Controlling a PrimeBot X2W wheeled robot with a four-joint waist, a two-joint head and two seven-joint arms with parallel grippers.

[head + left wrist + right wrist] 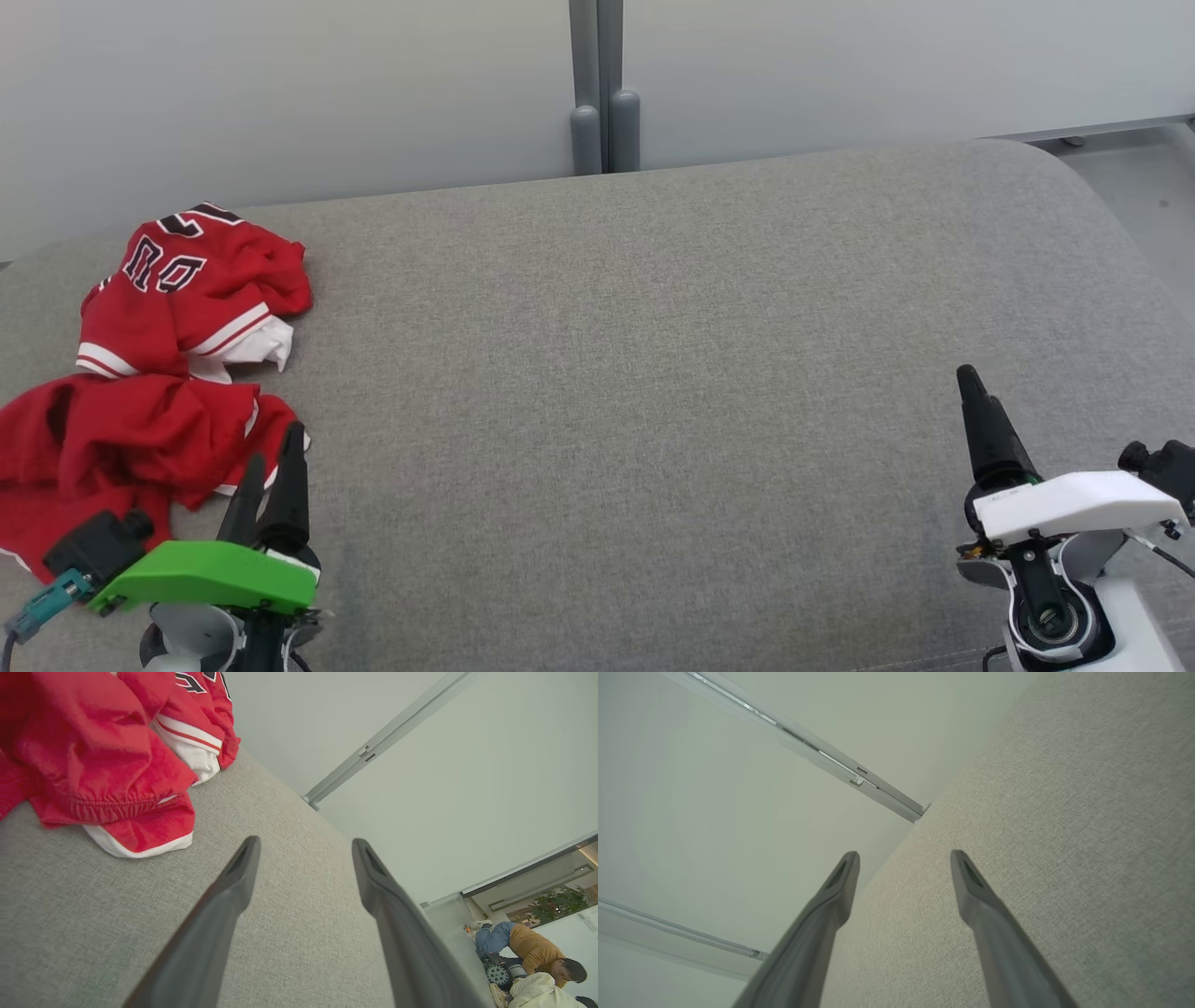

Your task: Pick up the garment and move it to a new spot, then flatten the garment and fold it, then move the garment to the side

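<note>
Lying crumpled on a woven grey cushion point(653, 327), the red jersey point(168, 373) sits near the wide-spread, empty left gripper point(303, 842). The right gripper point(903, 856) is equally spread. The left wrist view reveals a gathered elastic hem point(112, 809).

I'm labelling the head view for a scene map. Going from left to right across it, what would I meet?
red garment → pair of grey wall posts → right gripper. The left gripper overlaps the garment's right edge, so it is left out of the order.

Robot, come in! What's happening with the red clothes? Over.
Left gripper open, empty, beside red garment. Right gripper open, empty. Garment crumpled on grey cushion, ungrasped. Nothing blocking.
</note>
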